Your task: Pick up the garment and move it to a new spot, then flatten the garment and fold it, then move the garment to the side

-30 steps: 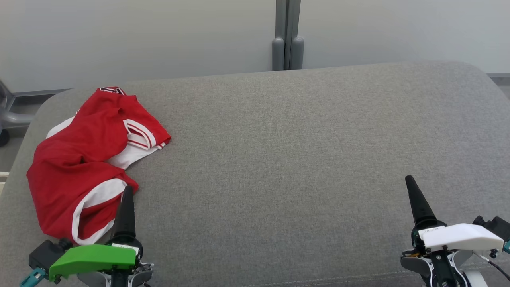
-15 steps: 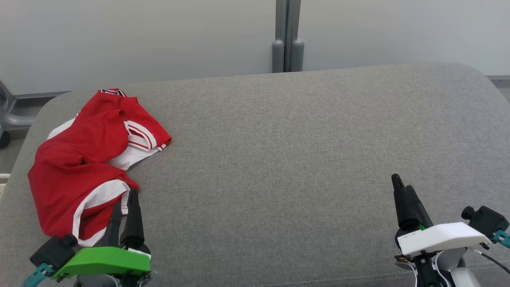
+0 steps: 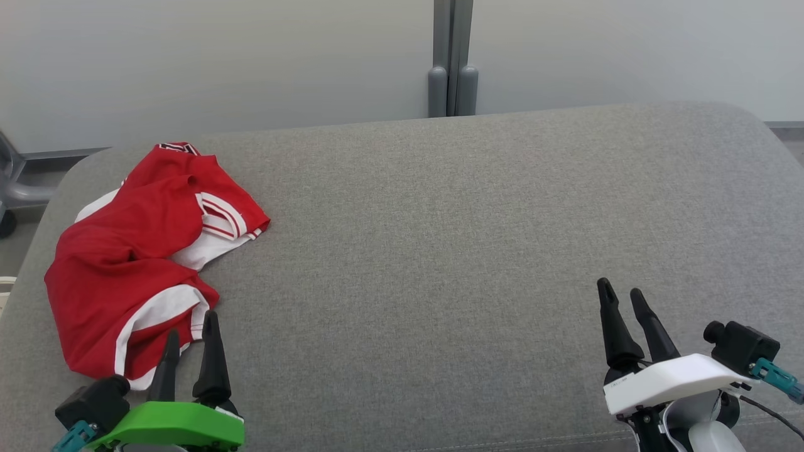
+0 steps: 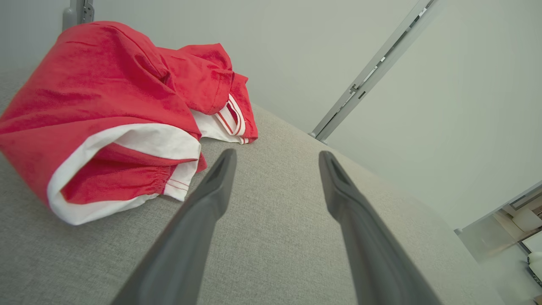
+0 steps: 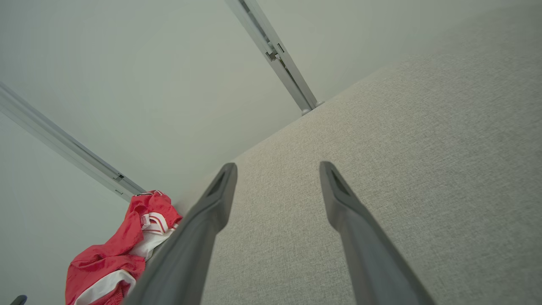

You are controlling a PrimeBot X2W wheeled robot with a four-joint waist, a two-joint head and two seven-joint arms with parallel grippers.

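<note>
Basically nothing done: garment lies crumpled, unlifted; left gripper gapes empty just beside it, right gripper likewise, well apart.

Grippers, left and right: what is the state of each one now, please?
Left gripper: open, holding nothing, close to the crumpled red and white fabric garment.
Right gripper: open, holding nothing.

One garment, one grey cushion, two end effectors.

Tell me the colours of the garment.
Red with white panels and striped trim on the garment; clearest in the left wrist view.
</note>
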